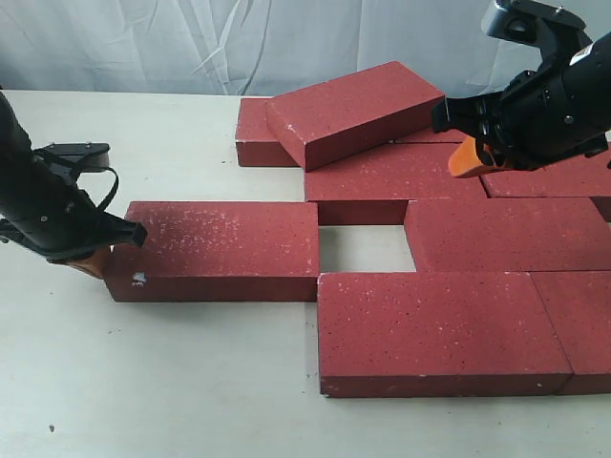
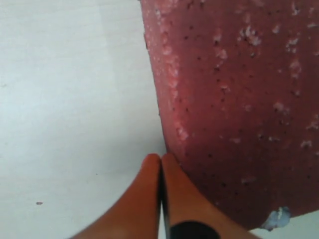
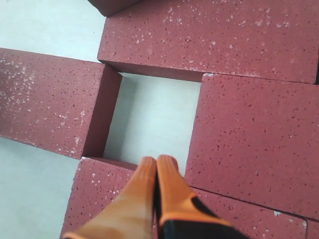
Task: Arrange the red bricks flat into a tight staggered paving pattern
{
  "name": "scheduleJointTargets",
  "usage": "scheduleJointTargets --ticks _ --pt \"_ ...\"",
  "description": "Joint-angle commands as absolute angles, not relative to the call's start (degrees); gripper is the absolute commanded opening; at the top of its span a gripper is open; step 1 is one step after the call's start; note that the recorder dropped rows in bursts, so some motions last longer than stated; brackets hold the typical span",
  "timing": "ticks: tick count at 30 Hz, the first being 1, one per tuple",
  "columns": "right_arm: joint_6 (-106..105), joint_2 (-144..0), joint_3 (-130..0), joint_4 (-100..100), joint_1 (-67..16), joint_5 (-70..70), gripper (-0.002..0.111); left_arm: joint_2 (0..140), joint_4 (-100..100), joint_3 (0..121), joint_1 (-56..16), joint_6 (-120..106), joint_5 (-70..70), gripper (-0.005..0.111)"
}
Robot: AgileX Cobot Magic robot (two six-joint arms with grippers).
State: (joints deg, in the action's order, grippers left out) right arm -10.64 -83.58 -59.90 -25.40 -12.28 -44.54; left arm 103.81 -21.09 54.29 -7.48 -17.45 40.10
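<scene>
Covering right half of pale off-white tabletop [image 1: 143, 382], red bricks [image 1: 430, 329] lie flat in staggered rows, edges touching. Tilted brick [image 1: 358, 110] leans atop back row. Leftmost brick [image 1: 220, 248] sits apart from next one in its row, leaving square gap [image 1: 366, 248] of bare table. Wrinkled white curtain [image 1: 191, 48] hangs behind. Left gripper [image 1: 94, 262]: orange fingers pressed together, empty, tips against leftmost brick's outer end at table level. Right gripper [image 1: 468, 157]: above back-right bricks, fingers likewise closed, holding nothing.
</scene>
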Motion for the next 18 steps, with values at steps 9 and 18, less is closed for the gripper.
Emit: scheduleJointTargets --ticks 9,18 --pt "-12.18 -83.99 -60.12 -24.98 -13.72 -44.92 -0.001 103.89 -23.47 54.18 -5.98 -17.72 42.44 0.0" --pt "-13.66 -91.18 -60.12 -23.4 -23.85 -47.53 -0.001 103.89 -24.41 54.18 -3.38 -17.74 41.74 0.0"
